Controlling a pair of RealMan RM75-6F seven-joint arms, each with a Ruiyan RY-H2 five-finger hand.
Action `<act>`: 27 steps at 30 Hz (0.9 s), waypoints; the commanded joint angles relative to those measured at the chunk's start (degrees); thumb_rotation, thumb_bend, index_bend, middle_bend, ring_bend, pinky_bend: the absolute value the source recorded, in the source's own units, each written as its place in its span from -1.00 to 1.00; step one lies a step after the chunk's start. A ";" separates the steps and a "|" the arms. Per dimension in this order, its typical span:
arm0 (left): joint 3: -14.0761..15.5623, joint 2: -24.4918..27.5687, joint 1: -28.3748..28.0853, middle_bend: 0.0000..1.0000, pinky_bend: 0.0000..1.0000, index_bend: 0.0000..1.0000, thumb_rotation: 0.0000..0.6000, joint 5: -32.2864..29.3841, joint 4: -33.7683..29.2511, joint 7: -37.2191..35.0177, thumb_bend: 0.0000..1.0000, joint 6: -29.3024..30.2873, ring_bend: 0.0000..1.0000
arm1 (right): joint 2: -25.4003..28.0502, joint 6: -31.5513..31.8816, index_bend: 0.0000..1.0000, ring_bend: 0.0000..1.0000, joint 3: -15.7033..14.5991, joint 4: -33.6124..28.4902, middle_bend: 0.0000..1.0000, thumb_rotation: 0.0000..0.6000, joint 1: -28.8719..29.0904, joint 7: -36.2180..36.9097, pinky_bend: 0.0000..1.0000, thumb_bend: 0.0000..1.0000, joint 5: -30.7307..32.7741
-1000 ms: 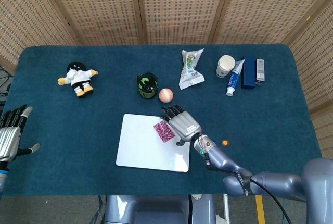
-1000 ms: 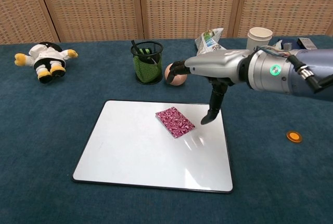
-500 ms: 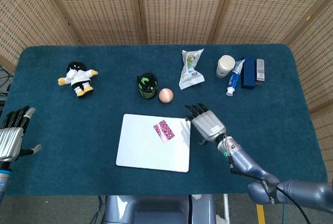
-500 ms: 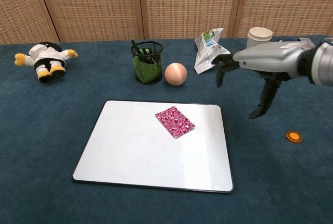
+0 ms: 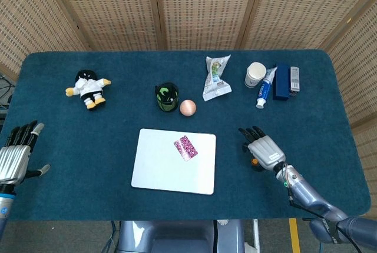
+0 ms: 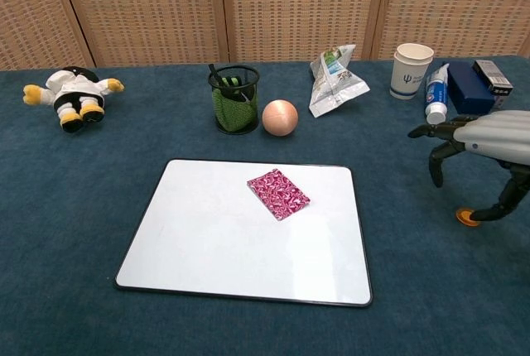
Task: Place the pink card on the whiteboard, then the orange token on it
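Already the pink card point(image 6: 278, 194) lies flat on the whiteboard point(image 6: 207, 248), so that part is done. The orange token point(image 6: 466, 217) sits on the table under the right hand point(image 6: 489, 145), whose fingers are spread; it may be touching the token, but not holding it.

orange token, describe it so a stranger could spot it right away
Start at the whiteboard and move right across the blue cloth to the right hand. The orange token lies flat under its fingers, the only small orange disc there.
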 commanded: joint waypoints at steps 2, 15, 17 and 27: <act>0.01 0.05 0.03 -1.00 -1.00 -1.00 1.00 -0.02 -0.07 -0.02 -1.00 0.04 -1.00 | -1.61 0.34 -0.18 -1.00 -0.35 2.58 -1.00 1.00 -1.52 2.35 -1.00 -0.48 -1.87; -0.03 0.14 0.10 -1.00 -1.00 -1.00 1.00 -0.18 0.08 -0.41 -1.00 0.07 -1.00 | -4.63 0.69 -0.17 -1.00 0.43 7.83 -1.00 1.00 -3.17 4.21 -1.00 -0.48 -5.08; -0.01 0.11 0.10 -1.00 -1.00 -1.00 1.00 -0.19 0.11 -0.38 -1.00 0.05 -1.00 | -4.86 0.49 -0.17 -1.00 0.64 8.29 -1.00 1.00 -3.30 4.30 -1.00 -0.48 -5.22; -0.01 -0.08 0.02 -1.00 -1.00 -1.00 1.00 -0.44 0.15 0.09 -1.00 -0.11 -1.00 | -5.64 -1.04 -0.15 -1.00 1.10 10.46 -1.00 1.00 -3.77 5.05 -1.00 -0.37 -5.44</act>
